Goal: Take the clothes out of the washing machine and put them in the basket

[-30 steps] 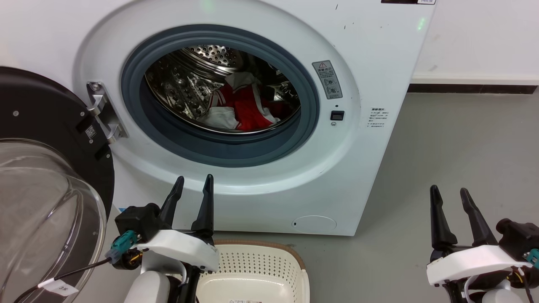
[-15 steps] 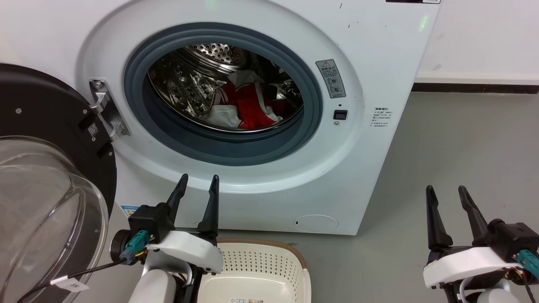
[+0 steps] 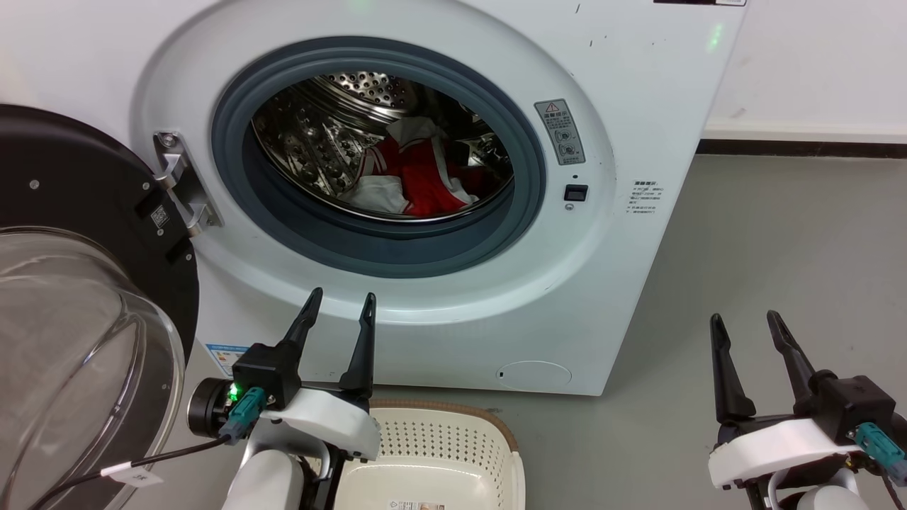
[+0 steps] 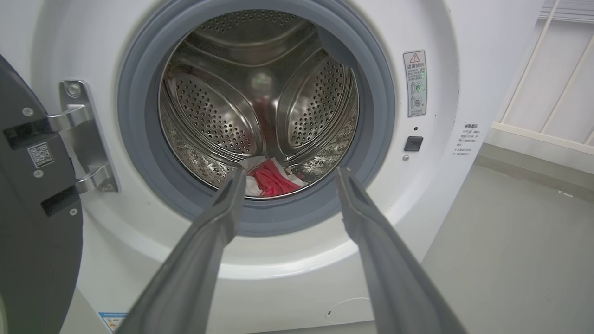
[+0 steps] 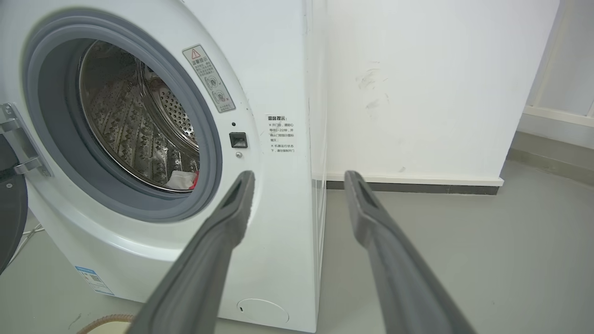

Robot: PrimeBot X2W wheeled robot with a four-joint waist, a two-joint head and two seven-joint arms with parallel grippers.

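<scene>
Head view, bright red, white-panelled fabric clothes [image 3: 418, 185] seen low in the steel drum [image 3: 319, 142] of the large white washing machine [image 3: 638, 106], cream-white perforated plastic basket [image 3: 439, 443] set on the floor [image 3: 779, 248] below, left gripper [image 3: 343, 293] and right gripper [image 3: 744, 316] with jaws parted, empty.

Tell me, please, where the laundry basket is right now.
The laundry basket sits on the floor at the head view's bottom centre, before the washing machine, just right of the left gripper.

Room: white wall [image 3: 801, 64], grey floor [image 3: 779, 248].
A dark skirting strip [image 3: 801, 149] runs along the wall base where it meets the smooth, matt floor. Faint scuff marks [image 5: 369, 79] show on the wall surface. Lighting is even, with soft shadows.
</scene>
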